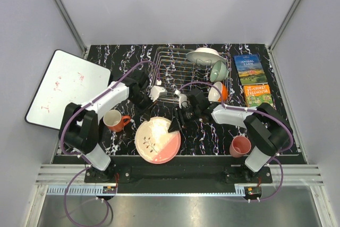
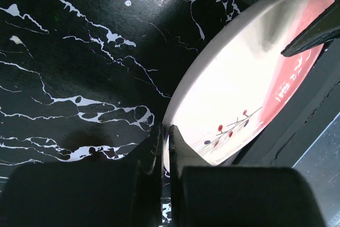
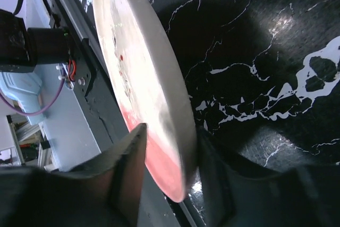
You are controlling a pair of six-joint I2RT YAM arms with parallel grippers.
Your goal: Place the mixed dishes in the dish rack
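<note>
The pink-and-cream plate [image 1: 158, 141] with the twig drawing lies at the near middle of the table. My right gripper [image 1: 175, 123] is closing on its far right rim, one finger at each face [image 3: 170, 131]. The plate looks tilted in the right wrist view [image 3: 143, 78]. My left gripper [image 1: 157, 95] is shut on the plate's rim just in front of the dish rack [image 1: 175, 73]. In the rack stand the white plate [image 1: 204, 56], the mint-green bowl [image 1: 218, 70] and the orange bowl [image 1: 218, 92]. The orange-red mug [image 1: 114, 120] stands at the near left, and the pink cup [image 1: 240, 146] at the near right.
A white board [image 1: 64, 86] lies at the far left, overhanging the table edge. Two colourful books [image 1: 252, 78] lie to the right of the rack. The dark marble tabletop [image 1: 207, 136] shows between the plate and the pink cup.
</note>
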